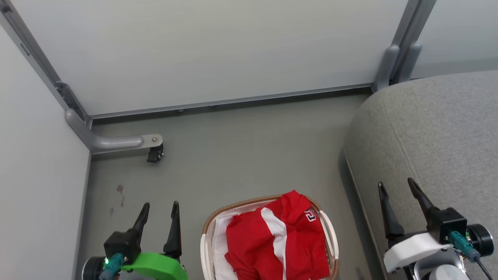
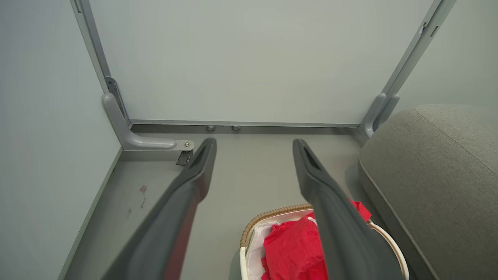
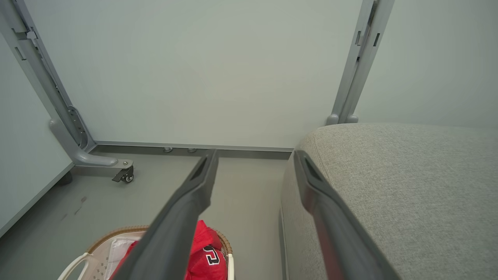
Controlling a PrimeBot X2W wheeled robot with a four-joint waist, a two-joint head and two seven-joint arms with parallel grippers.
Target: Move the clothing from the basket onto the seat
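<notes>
Hovering either side of basket (image 1: 242, 205) with left hand (image 1: 160, 204) and right hand (image 1: 395, 182) released, empty; clothing (image 1: 272, 241) heaped inside, near seat (image 1: 428, 128), presumably for a short carry.

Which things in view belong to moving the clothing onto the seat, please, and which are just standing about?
Job: red clothing; laundry basket holding it; grey seat; left hand and right hand, both open and empty.
Just there: white partition panels; grey castor bracket; reddish floor stain.
</notes>
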